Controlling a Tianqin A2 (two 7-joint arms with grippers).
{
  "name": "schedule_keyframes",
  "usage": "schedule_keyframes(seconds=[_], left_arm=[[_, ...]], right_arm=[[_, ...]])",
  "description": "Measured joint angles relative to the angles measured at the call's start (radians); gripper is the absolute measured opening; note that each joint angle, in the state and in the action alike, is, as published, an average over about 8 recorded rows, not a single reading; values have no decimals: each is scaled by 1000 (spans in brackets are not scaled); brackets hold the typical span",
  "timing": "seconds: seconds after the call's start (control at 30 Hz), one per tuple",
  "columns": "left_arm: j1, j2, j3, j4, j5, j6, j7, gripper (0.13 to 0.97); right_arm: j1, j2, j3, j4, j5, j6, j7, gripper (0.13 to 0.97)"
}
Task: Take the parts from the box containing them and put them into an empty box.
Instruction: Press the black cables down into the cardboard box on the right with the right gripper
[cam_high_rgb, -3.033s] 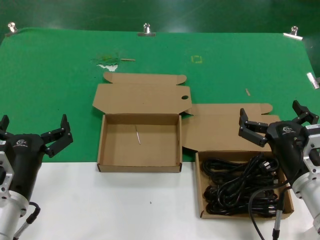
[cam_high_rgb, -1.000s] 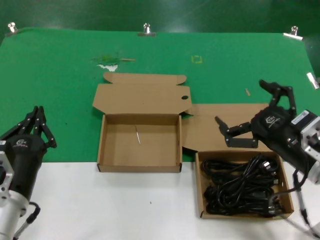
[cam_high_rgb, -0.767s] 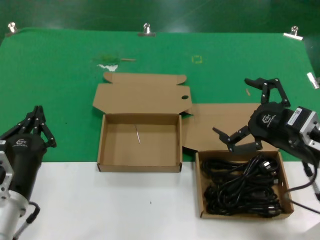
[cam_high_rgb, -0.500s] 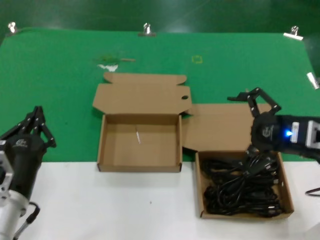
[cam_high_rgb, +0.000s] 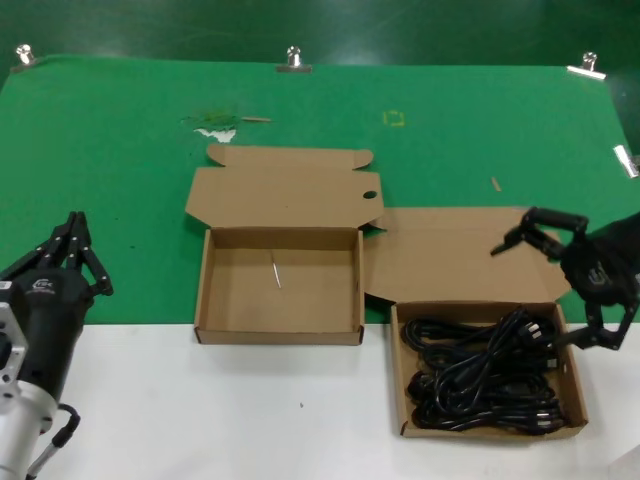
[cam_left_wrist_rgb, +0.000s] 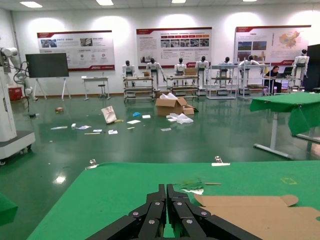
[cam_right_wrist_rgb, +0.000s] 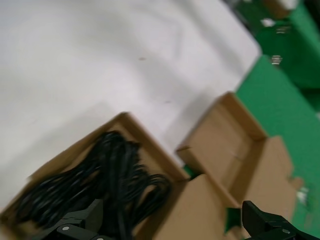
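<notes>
I am holding my right claw (cam_high_rgb: 560, 285) wide open and empty at the right edge, above the far end of the full box (cam_high_rgb: 574, 385). All the cords (cam_high_rgb: 480, 375) are lying inside it, lower right. The empty box (cam_high_rgb: 205, 290), centre, is holding none yet. My left claw (cam_high_rgb: 75, 250) is waiting pinched shut, lower left.

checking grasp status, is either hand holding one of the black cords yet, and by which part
Nothing is held. The right hand hangs open over the far edge of the larger brown cardboard box of coiled black power cords, not touching them. The left hand is shut on nothing.
</notes>
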Motion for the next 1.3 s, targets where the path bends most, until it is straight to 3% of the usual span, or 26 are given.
schedule_keyframes(seconds=[0.4,0.53,0.9,1.3], left_arm=[[0,0,0,0,0,0,0,151],[0,0,0,0,0,0,0,151],[0,0,0,0,0,0,0,151],[0,0,0,0,0,0,0,151]], right_arm=[[49,-89,-87,-119,-119,-85,-94,966],[64,-147,-104,-217,-144,-79,-151,966],[175,-352,-127,-665,-224,42,-419,966],[214,-431,-123,-791,-280,157,-487,966]])
